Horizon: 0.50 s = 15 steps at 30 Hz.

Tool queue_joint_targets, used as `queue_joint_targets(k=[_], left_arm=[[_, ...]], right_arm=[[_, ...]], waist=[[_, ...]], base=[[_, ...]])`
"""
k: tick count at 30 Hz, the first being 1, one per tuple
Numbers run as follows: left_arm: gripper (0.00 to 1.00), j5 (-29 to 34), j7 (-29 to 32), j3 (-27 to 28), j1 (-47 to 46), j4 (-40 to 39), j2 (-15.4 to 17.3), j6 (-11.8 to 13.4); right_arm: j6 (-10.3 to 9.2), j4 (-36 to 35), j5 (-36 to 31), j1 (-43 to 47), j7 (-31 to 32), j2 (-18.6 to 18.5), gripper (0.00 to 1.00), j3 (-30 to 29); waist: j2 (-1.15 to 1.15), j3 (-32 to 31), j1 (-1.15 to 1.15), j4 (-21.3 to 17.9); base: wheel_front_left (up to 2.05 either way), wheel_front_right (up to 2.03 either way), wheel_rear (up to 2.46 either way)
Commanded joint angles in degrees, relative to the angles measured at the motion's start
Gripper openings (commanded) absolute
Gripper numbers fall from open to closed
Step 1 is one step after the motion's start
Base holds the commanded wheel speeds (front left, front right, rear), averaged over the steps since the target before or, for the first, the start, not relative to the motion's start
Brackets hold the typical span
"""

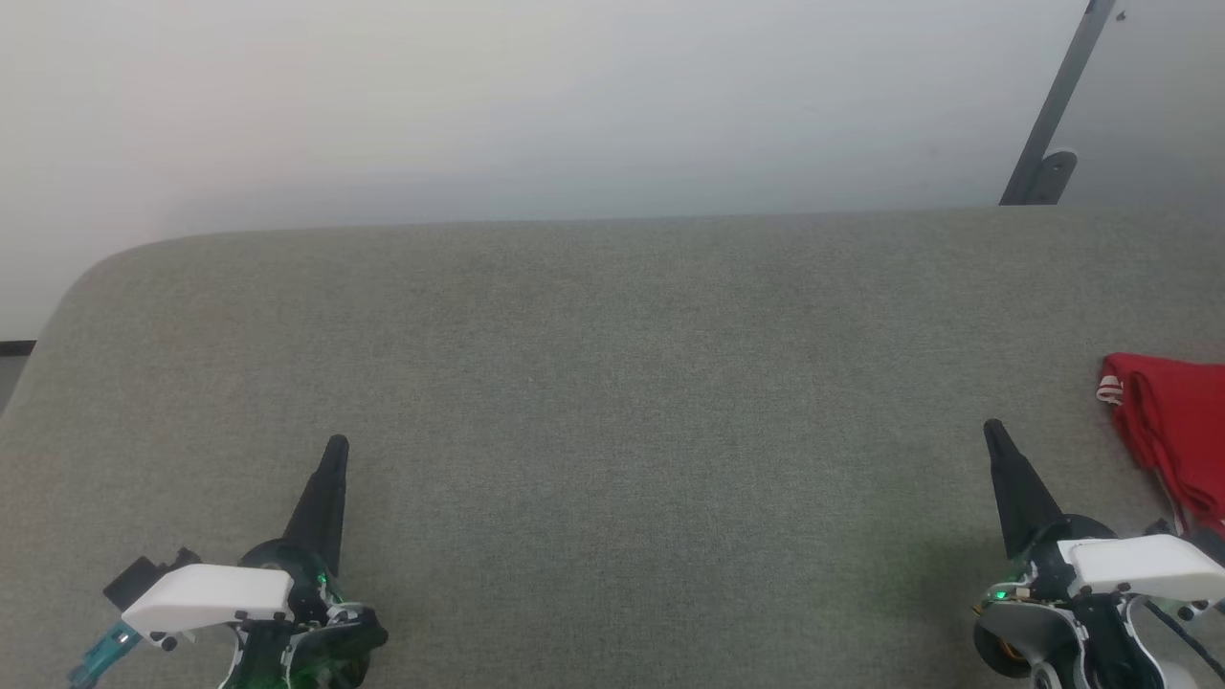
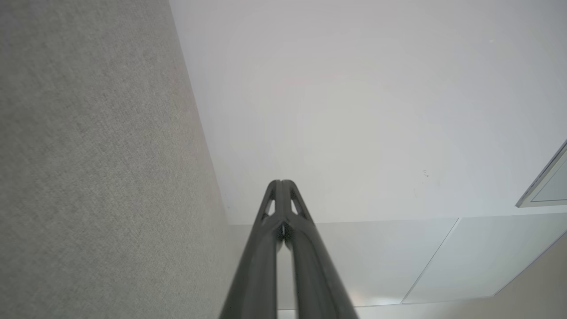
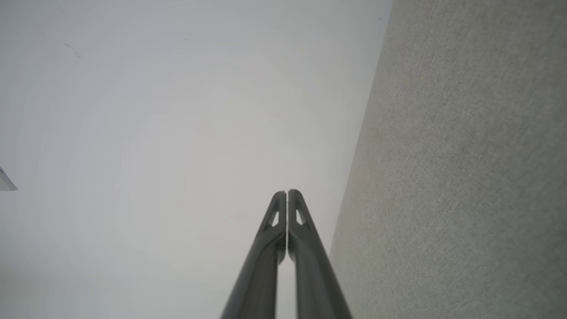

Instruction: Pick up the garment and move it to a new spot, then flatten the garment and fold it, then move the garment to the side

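A grey-green fabric surface (image 1: 612,383) lies before a pale wall (image 1: 574,96). The head view shows the red garment (image 1: 1172,431) bunched at its right edge, near the right gripper (image 1: 993,431) and cut off by the picture's border. The wrist views show more closely that the left gripper (image 1: 337,448) and the right one have fingers pressed together, holding nothing.

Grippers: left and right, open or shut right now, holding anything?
Left gripper: closed, holding nothing.
Right gripper: closed, holding nothing; the garment lies apart from it.
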Motion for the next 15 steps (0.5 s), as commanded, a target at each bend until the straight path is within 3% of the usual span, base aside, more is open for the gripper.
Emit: queue_joint_targets(k=[1, 15], left_arm=[[0.0, 0.21, 0.19, 0.23, -0.6, -0.02, -0.12, -0.16], [0.0, 0.22, 0.24, 0.26, -0.6, -0.02, -0.15, -0.16]], right_arm=[[0.0, 0.07, 0.24, -0.35, 0.1, 0.19, 0.0, -0.01], [0.0, 0.05, 0.25, -0.35, 0.1, 0.2, 0.0, -0.02]], waist=[[0.0, 0.0, 0.0, 0.0], [0.0, 0.0, 0.0, 0.0]], base=[[0.0, 0.0, 0.0], [0.0, 0.0, 0.0]])
